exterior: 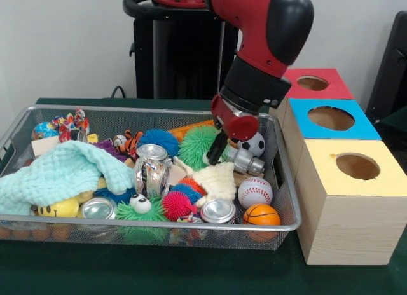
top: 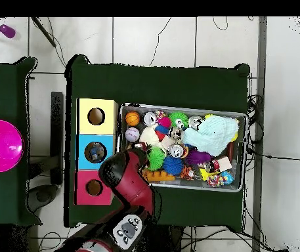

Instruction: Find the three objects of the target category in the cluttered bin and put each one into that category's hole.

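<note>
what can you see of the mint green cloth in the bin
The mint green cloth is a soft, waffle-textured fabric, rumpled and draped in a heap over the toys at one end of the bin. In the front view it covers the top of a yellow smiley ball, and one edge reaches toward a silver can. From overhead it shows as a pale patch at the end farthest from the boxes. Nothing lies on top of it.

Green-clothed table (exterior: 191,273) under wire bin (exterior: 159,234) and three boxes (exterior: 346,212).
</note>
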### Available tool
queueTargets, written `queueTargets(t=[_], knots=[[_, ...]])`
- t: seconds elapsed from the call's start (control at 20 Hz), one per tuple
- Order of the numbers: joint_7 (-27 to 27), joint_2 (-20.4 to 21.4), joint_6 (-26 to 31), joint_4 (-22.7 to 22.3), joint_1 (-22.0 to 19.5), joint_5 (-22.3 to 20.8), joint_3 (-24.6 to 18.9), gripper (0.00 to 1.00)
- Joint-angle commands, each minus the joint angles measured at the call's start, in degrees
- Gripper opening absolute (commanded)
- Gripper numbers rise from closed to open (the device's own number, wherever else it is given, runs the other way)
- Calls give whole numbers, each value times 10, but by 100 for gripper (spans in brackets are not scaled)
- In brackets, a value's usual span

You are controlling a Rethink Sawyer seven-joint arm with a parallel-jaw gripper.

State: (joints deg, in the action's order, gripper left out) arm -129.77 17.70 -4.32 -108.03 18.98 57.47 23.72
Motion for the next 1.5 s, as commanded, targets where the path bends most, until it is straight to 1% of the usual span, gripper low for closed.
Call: queueTargets(t=[0.05, 0.25, 0.3, 0.45, 0.5, 0.6, 0.65, 0.7, 0.9, 1.2, 1.35, 1.5], knots=[[-150, -40, 137, 33, 35, 29, 20, 0], [-126, -31, 147, 24, 28, 0, 26, 0], [-119, -27, 142, 20, 25, -6, 23, 100], [-107, -23, 131, 14, 22, -13, 20, 100], [-99, -29, 146, 19, 26, -23, 36, 100], [-93, -30, 156, 16, 30, -31, 51, 100], [-84, -35, 163, 19, 34, -40, 64, 100], [-62, -41, 172, 24, 38, -58, 85, 100], [-32, -43, 175, 29, 36, -97, 105, 100], [-64, -39, 167, 23, 30, -118, 91, 100], [-70, -29, 151, 13, 21, -127, 77, 100], [-84, -27, 127, 6, 18, -124, 59, 100]])
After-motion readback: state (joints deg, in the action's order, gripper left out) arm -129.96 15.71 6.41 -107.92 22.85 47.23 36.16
